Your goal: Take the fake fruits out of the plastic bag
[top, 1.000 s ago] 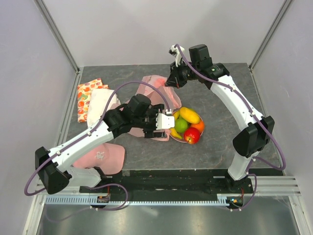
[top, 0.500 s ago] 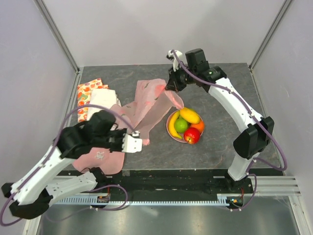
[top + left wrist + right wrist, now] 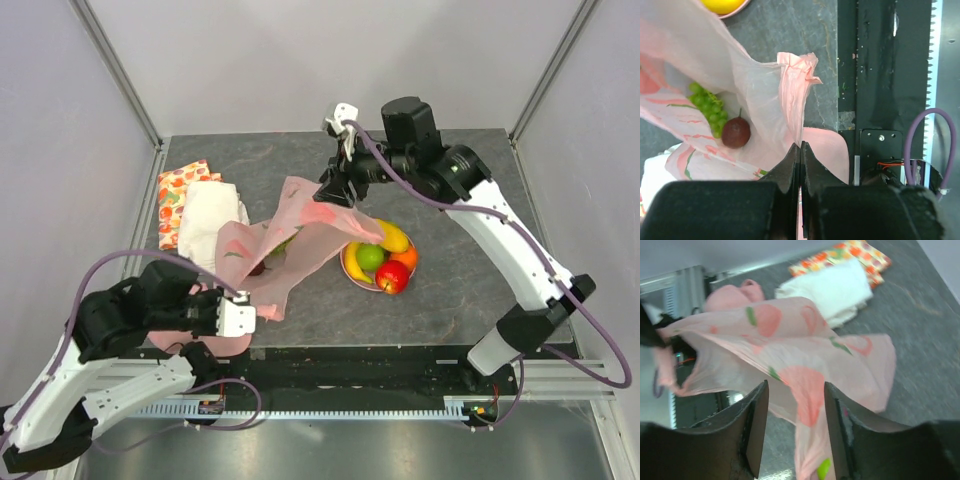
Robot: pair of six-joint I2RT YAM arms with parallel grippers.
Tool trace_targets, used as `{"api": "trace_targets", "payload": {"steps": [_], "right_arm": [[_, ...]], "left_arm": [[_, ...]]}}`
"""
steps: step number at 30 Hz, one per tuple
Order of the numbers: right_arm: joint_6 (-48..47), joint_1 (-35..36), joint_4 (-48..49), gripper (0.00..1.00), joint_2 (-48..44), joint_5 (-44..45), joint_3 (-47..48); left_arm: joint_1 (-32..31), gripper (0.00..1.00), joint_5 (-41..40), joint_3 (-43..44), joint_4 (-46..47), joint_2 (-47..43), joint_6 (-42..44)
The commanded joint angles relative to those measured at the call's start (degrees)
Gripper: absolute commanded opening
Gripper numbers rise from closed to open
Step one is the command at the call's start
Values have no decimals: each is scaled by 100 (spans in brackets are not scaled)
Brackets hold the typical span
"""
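From above, the plastic bag (image 3: 300,232) hangs stretched between the left gripper (image 3: 247,316), well above the table near its front edge, and the raised right gripper (image 3: 335,190). Fruits (image 3: 382,258) sit on a pink plate (image 3: 414,266) just beside it. The left wrist camera shows jaws pinched shut on the bag's edge, with a plum (image 3: 736,132) and green grapes (image 3: 706,102) inside. The right wrist camera shows fingers (image 3: 756,430) standing apart, the bag film sagging between them.
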Motion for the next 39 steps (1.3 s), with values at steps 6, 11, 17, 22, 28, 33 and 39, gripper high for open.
{"api": "trace_targets", "payload": {"steps": [6,11,17,22,28,33,39], "right_arm": [[-589,853,-273,38,302,-1429,-604],[-1046,1029,-747,36,970,-1745,-385],[-1249,1292,-959,36,962,-2000,-602],[-1108,1529,-730,35,699,-1896,-894],[-1258,1943,-432,34,110,-1420,-1262],[-1520,2382,-142,34,-92,-1237,-1623],[-1284,2848,1325,29,-576,20,-2905]], "left_arm": [[35,2,-865,-760,-1153,-911,-251],[131,2,-927,-1059,-1110,-1123,-541],[508,2,-1049,-1050,-373,-1027,-1024],[799,2,-488,-1314,252,-1088,-1796],[817,1,-338,-1183,831,-790,-2035],[852,2,-443,-796,1131,-394,-2264],[852,2,-206,-585,1281,-148,-2229]]}}
